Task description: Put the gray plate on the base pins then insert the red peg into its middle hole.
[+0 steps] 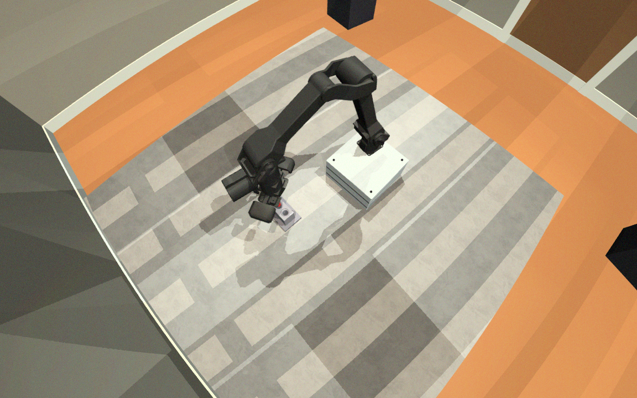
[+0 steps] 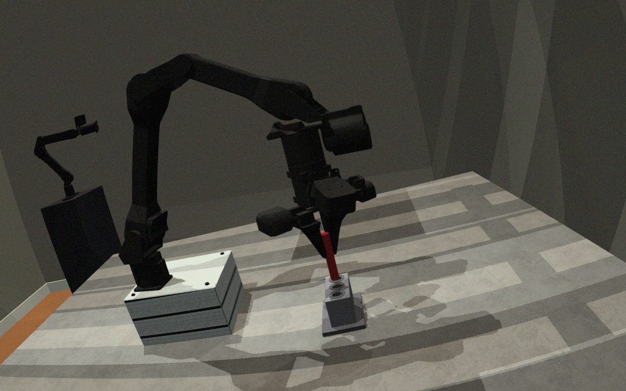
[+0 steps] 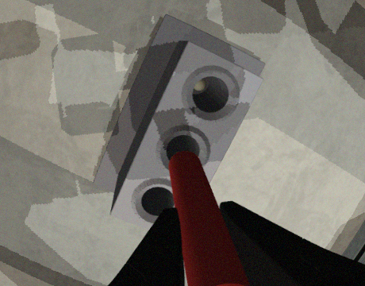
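With its tip needing the middle hole, the red peg (image 1: 279,205) (image 2: 331,256) (image 3: 200,210) leans clamped in the gripper (image 2: 330,254) (image 3: 198,218), above the gray plate (image 1: 288,215) (image 2: 342,313) (image 3: 151,167).

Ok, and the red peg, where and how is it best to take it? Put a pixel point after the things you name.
I would grip the red peg (image 2: 331,257) (image 3: 202,214) by its upper shaft, coming from above with a finger on each side: it is slim, round and near upright, and its lower end must stay free.

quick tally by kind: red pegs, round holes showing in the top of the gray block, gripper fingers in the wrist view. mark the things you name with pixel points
red peg (image 2: 331,257) (image 3: 198,206): 1
round holes (image 1: 285,212) (image 2: 336,294) (image 3: 211,95): 3
gripper fingers (image 2: 333,233): 2
total: 6
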`<state>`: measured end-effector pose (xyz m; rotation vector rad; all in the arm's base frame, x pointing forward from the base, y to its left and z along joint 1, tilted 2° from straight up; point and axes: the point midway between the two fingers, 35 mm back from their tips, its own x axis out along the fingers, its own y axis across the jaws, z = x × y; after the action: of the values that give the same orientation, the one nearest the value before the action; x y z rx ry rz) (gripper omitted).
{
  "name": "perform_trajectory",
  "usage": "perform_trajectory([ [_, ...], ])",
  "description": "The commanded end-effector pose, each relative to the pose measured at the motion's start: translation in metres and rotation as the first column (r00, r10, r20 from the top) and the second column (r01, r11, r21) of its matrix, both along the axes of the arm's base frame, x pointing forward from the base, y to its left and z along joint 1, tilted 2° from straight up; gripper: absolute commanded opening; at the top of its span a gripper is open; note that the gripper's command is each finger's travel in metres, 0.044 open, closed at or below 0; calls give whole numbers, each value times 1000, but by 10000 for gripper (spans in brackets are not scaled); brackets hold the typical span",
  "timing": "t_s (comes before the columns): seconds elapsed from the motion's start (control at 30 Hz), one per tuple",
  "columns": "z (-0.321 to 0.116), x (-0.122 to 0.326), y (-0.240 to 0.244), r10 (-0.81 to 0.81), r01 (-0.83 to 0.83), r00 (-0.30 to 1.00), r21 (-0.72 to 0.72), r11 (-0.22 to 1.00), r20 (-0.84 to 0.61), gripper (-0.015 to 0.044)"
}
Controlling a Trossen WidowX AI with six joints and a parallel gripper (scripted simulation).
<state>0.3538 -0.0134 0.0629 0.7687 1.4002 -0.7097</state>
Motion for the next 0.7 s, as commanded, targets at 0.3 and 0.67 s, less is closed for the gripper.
perform_trajectory([
  [0.3, 0, 0, 0, 0, 0, 1000, 0, 1000, 0, 0],
  [0.67, -13, 0, 0, -1, 1, 1000, 0, 1000, -1, 0],
])
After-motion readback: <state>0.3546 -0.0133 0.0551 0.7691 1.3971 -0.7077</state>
